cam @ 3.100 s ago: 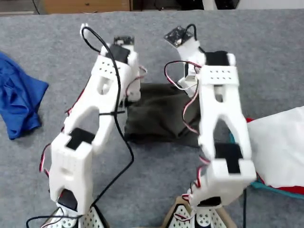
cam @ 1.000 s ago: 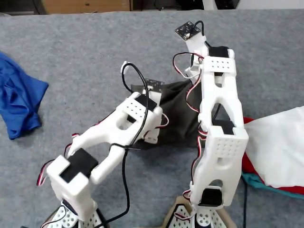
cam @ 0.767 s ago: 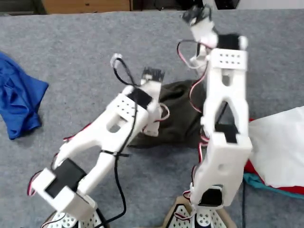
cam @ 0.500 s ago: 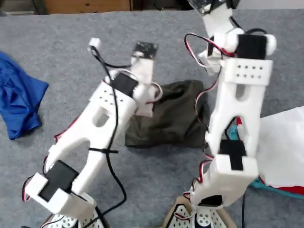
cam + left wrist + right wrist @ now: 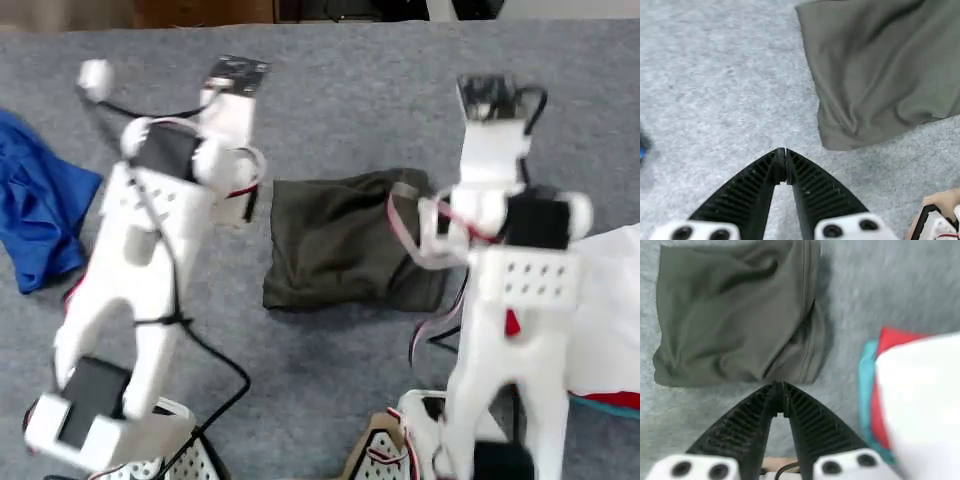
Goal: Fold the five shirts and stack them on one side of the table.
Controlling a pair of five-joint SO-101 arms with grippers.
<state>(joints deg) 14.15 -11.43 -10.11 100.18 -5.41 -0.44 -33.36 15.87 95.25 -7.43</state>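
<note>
High view — squarish, rumpled olive shirt [image 5: 345, 240] on fuzzy grey table [image 5: 350, 100]

1. The blue shirt [image 5: 40, 220] runs off the high view's left edge
2. The white shirt [image 5: 612, 290] is cut by the right edge and covers most of the red shirt [image 5: 892, 337] and the teal shirt [image 5: 866, 390]
3. The right arm [image 5: 510, 290] hides the right border of the olive shirt [image 5: 335, 240]
4. Both arms look blurred in the high view

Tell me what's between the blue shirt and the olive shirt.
The left arm, over bare table, stands between blue shirt and olive shirt in the high view.
</note>
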